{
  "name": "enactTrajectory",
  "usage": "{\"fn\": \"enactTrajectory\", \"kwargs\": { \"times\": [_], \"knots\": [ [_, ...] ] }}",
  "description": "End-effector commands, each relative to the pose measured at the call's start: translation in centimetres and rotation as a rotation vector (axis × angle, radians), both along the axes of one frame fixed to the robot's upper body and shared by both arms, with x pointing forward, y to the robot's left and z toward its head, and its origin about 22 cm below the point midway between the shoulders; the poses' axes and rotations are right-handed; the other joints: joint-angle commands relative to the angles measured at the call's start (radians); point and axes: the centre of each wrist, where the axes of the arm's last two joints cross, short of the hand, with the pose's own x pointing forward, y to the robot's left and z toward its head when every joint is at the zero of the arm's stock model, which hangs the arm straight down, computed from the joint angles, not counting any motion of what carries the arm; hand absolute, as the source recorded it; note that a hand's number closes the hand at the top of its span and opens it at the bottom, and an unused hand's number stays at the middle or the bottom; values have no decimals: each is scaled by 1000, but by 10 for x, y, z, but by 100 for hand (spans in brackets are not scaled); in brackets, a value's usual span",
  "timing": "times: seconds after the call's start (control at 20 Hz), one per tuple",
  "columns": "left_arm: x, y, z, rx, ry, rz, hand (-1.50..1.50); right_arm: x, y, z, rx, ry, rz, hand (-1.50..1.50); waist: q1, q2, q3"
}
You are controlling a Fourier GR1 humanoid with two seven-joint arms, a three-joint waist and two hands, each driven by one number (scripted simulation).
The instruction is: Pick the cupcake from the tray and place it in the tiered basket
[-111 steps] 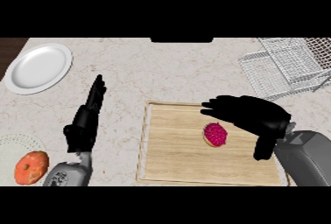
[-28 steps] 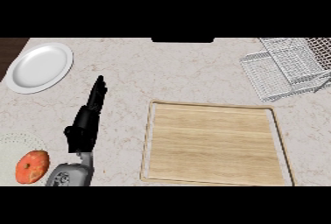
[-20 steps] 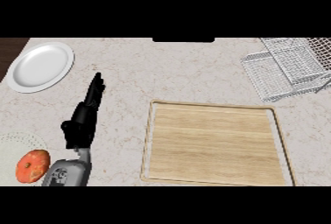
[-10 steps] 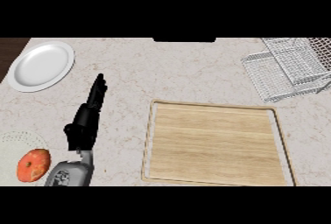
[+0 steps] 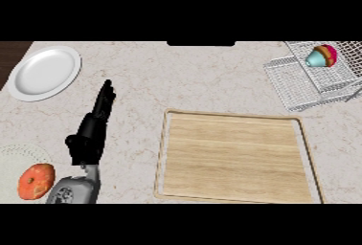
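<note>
The cupcake (image 5: 322, 56), pink-topped with a teal wrapper, lies on its side in the upper tier of the wire tiered basket (image 5: 297, 83) at the far right. The wooden tray (image 5: 237, 158) on the counter's near right has nothing on it. My left hand (image 5: 92, 131) rests open on the counter left of the tray, fingers straight and pointing away from me. My right hand shows nowhere in the head view.
A white plate (image 5: 44, 72) sits at the far left. An orange doughnut (image 5: 35, 181) lies on a pale plate (image 5: 17, 162) at the near left edge, beside my left forearm. A dark slot (image 5: 201, 43) lies along the counter's far edge.
The cupcake has come to lie in the basket's upper tier, where earlier frames showed only bare wire. My right hand, over the tray 5.5 s ago, is gone. The left hand stays put.
</note>
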Motion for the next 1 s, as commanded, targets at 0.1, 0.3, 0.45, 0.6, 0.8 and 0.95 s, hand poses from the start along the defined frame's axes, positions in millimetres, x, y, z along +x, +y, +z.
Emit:
{"fn": "enactTrajectory", "kwargs": {
  "times": [0.1, 0.3, 0.45, 0.6, 0.8, 0.95],
  "knots": [
    [-2, 5, -2, 7, -8, 11, 0, -14, -27, 19, 189, -125, -164, -150, -7, -4, -1],
    [-1, -7, -4, 13, 23, -7, 0, -49, -80, 22, 254, -154, -286, -150, -14, -3, 0],
    [-3, 19, 3, 2, -3, 19, 0, -77, -117, 14, 351, -162, -338, -150, -13, -4, 0],
    [-11, 8, -6, 1, 16, 33, 0, -128, -165, 13, 430, -222, -298, -150, -27, -4, 2],
    [-6, -5, -13, -15, 6, 31, 0, -182, -203, 0, 437, -226, -291, -150, -37, 1, 3],
    [4, 12, -2, -1, -16, 33, 0, -216, -221, -24, 462, -224, -273, -150, -33, 1, 4]
  ]
}}
